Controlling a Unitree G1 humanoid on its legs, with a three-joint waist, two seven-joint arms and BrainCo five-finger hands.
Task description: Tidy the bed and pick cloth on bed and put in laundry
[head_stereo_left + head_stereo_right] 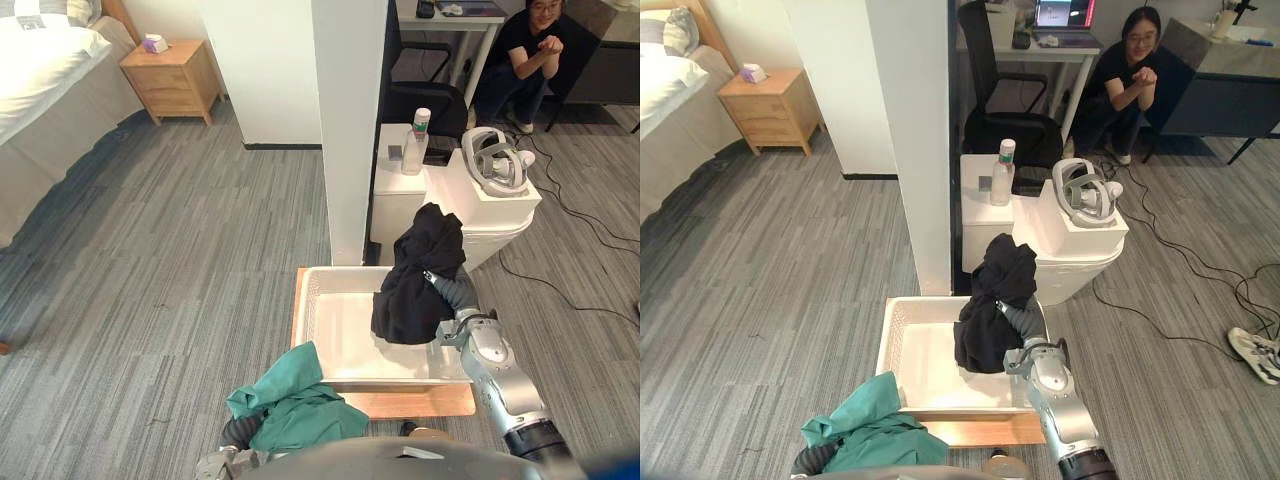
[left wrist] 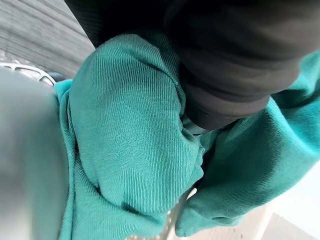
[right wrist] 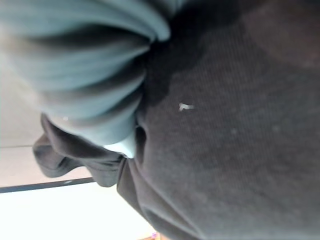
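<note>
Lower the black garment (image 1: 420,285) well inside the white laundry basket (image 1: 307,315) before letting go. Your right hand (image 1: 455,292) is gripping the garment.

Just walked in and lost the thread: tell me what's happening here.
The robot's right hand carries a crumpled black cloth over the white plastic laundry basket, which sits on a wooden board. Its left hand bears a teal cloth at the basket's near corner. A person in black crouches in the background.
</note>
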